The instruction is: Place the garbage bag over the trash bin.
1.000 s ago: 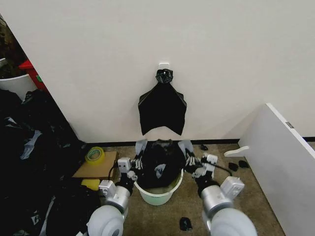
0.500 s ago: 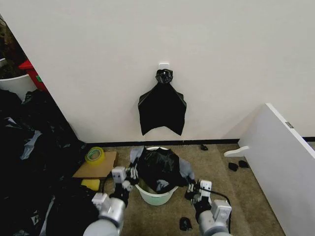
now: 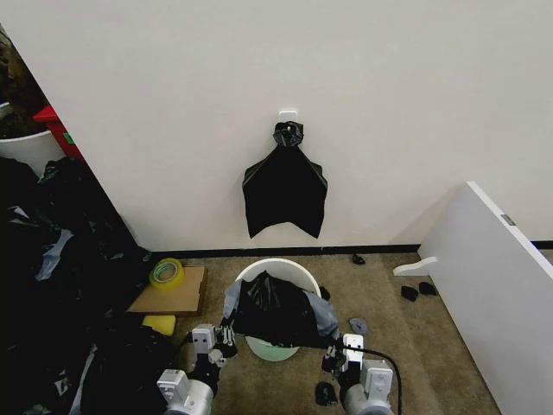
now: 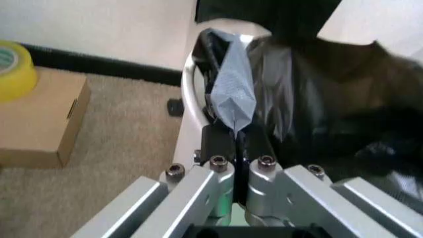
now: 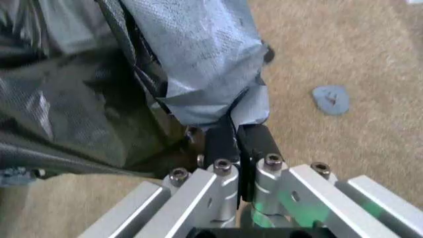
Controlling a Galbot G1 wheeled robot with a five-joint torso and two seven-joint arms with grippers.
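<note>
The garbage bag [image 3: 275, 309], black and crinkled with grey-blue tape patches at its sides, hangs stretched over the near half of the trash bin [image 3: 278, 269], a round white bucket on the carpet. My left gripper [image 3: 226, 329] is shut on the bag's left edge, pinching the taped fold [image 4: 233, 99] beside the bin's rim [image 4: 189, 94]. My right gripper [image 3: 333, 343] is shut on the bag's right edge, its pads closed on the taped fold [image 5: 198, 64]. The far part of the bin's rim is uncovered.
A black fan-shaped bundle [image 3: 285, 192] hangs on the wall behind the bin. A cardboard box [image 3: 171, 292] with a yellow tape roll [image 3: 167, 272] lies left, beside a heap of black plastic [image 3: 52, 285]. A white panel [image 3: 497, 277] leans at right. Small black scraps [image 3: 324, 394] dot the carpet.
Both grippers have moved toward me and downward, pulling the bag down and nearer. The far rim of the bin is now exposed.
</note>
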